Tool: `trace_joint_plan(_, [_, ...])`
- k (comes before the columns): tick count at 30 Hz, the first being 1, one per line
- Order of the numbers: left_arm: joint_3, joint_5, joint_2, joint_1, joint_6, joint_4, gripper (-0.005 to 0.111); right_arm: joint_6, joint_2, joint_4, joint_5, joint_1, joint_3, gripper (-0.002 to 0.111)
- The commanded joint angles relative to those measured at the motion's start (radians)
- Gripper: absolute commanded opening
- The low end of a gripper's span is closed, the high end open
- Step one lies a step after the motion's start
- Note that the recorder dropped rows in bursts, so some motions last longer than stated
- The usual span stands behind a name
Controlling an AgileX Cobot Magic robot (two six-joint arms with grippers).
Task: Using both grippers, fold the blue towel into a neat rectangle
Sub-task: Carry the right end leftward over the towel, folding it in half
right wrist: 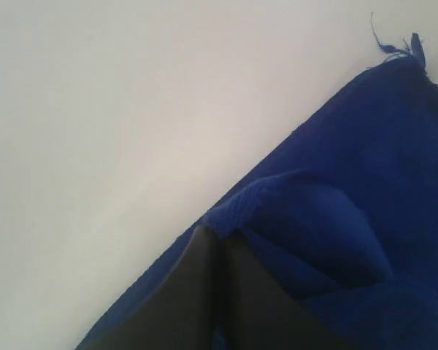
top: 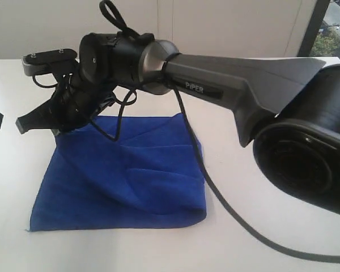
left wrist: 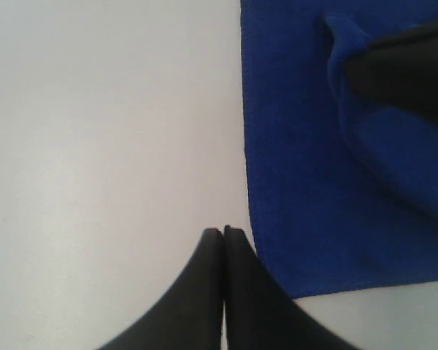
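**Cloth.** The deep royal-blue, fleecy, rectangular blue towel (top: pixel 130 181) lay on the smooth, matt white table (top: pixel 102 249), centre-left in the exterior view. Its pile was soft and napped. The surface was not flat: several diagonal creases crossed it, and the near right side ended in a rounded, doubled roll. A tiny loose thread tag (right wrist: pixel 416 42) stood out at one corner. The edges seen in the left wrist view ran straight and clean.

**Right side.** The black, narrow-jawed right gripper (right wrist: pixel 217 235) was carried on a grey moulded arm (top: pixel 232 79) that reached across from the right. It sat at the towel's far left corner. Its jaws were closed together, with a raised fold of the towel's edge pinched at the tips. The cloth bulged into a soft hump beside them.

**Left side.** The black, pointed left gripper (left wrist: pixel 223 232) had its jaws pressed fully together with nothing between them. It was over bare table, just beside a straight towel edge and near a corner. It was not touching the cloth.

**Cable.** A black, rubbery cable (top: pixel 215 190) hung from the arm and trailed over the towel's right edge onto the table.

**Room.** Open white surface lay along the near edge and to the left of the towel. The arm and cable took up the right side.
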Motion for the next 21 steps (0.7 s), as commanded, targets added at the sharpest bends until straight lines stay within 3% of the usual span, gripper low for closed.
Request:
trace_joint_plan(1, [0.004,0.007,-0.003,0.003,0.002,-0.001,0.000,-0.022,0.029,0.038,-0.047,0.006,-0.002,0.000])
trace_joint_plan(6, [0.004,0.007,-0.003,0.003,0.002,-0.001,0.000,-0.113,0.059,0.143,-0.043,0.009,-0.002,0.009])
trace_joint_plan(12, [0.004,0.007,-0.003,0.003,0.002,-0.001,0.000,-0.116,0.037,0.144,-0.024,0.004,-0.002,0.040])
trace_joint_plan(18, [0.004,0.007,-0.003,0.003,0.002,-0.001,0.000,-0.116,-0.043,0.065,0.085,-0.034,-0.002,0.041])
trace_joint_plan(21, [0.004,0.007,-0.003,0.003,0.002,-0.001,0.000,-0.116,-0.075,-0.013,0.168,-0.073,-0.002,0.035])
